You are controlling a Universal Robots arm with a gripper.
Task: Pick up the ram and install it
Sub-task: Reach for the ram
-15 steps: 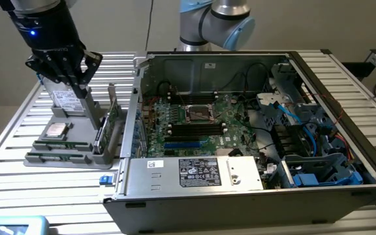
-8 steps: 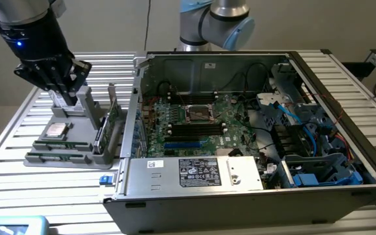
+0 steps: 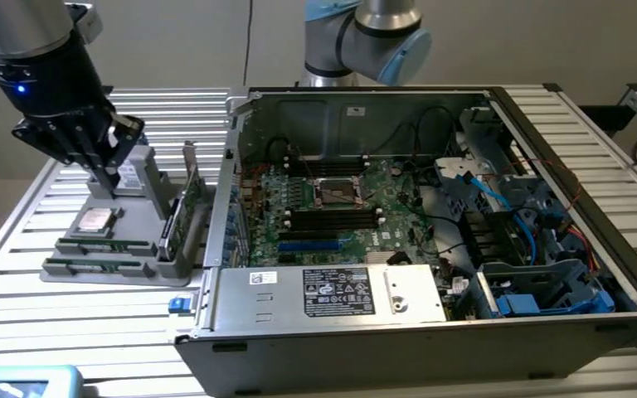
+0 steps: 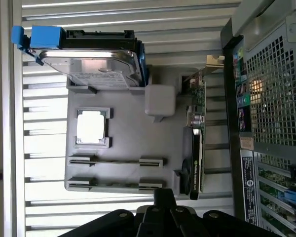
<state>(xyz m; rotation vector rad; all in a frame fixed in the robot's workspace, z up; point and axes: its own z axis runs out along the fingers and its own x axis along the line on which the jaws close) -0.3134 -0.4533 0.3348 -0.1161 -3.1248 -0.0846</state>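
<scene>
Robotics lab, set up as a PC-assembly test cell. What shows it: UR arm (image 3: 363, 37) standing at the far edge of a slatted aluminium table (image 3: 75, 332). Open PC case (image 3: 407, 340) on the tabletop, motherboard (image 3: 330, 207) exposed. Grey jig (image 4: 128, 138) near the table's edge at the exterior view's left, holding loose parts: hard drive (image 4: 98, 74), CPU (image 4: 92, 127), ram (image 3: 95, 267), card (image 4: 195, 118). Plain wall (image 3: 186, 41) behind.
</scene>
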